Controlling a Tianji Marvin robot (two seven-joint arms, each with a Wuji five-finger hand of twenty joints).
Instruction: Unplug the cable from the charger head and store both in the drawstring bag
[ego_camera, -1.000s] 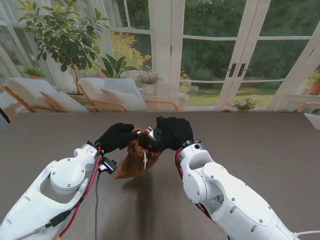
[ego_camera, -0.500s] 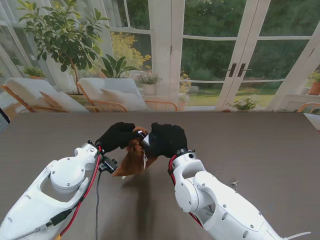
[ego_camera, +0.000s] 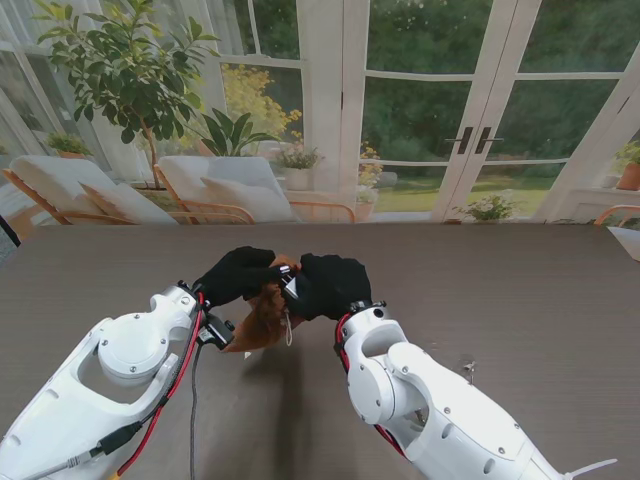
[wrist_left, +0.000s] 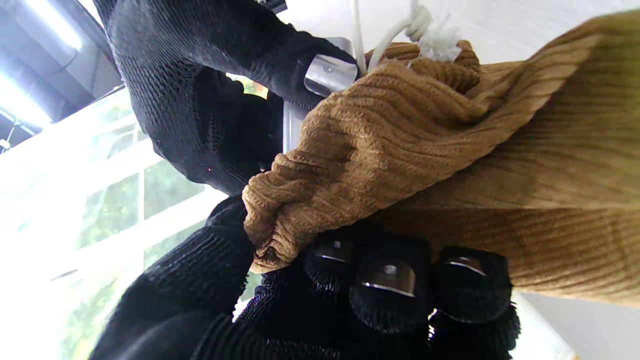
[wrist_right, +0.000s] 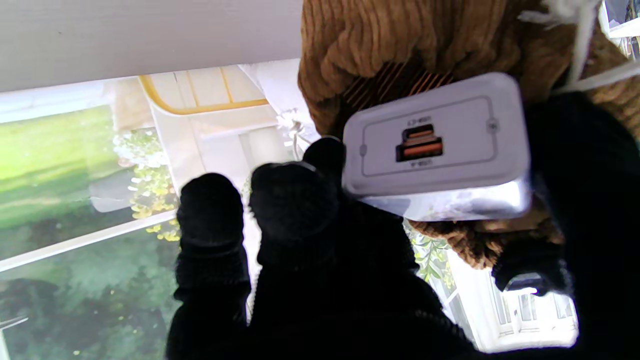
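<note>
A brown corduroy drawstring bag (ego_camera: 262, 318) hangs over the table, pinched at its rim by my left hand (ego_camera: 236, 273). In the left wrist view the bag (wrist_left: 450, 145) bunches over my black fingertips (wrist_left: 387, 280), its white cord (wrist_left: 430, 35) knotted beside it. My right hand (ego_camera: 328, 285) is shut on the white charger head (ego_camera: 289, 287) right at the bag's mouth. The right wrist view shows the charger head (wrist_right: 440, 145) with its two orange ports bare, no cable plugged in, pressed against the bag (wrist_right: 400, 45). The cable is not in sight.
A small dark item (ego_camera: 468, 371) lies on the brown table (ego_camera: 520, 290) to the right of my right arm. Black and red wires (ego_camera: 190, 370) run along my left forearm. Windows and plants stand beyond the table's far edge.
My right hand has carried the charger head leftward and closer to the bag's mouth. The left hand keeps its hold on the bag.
</note>
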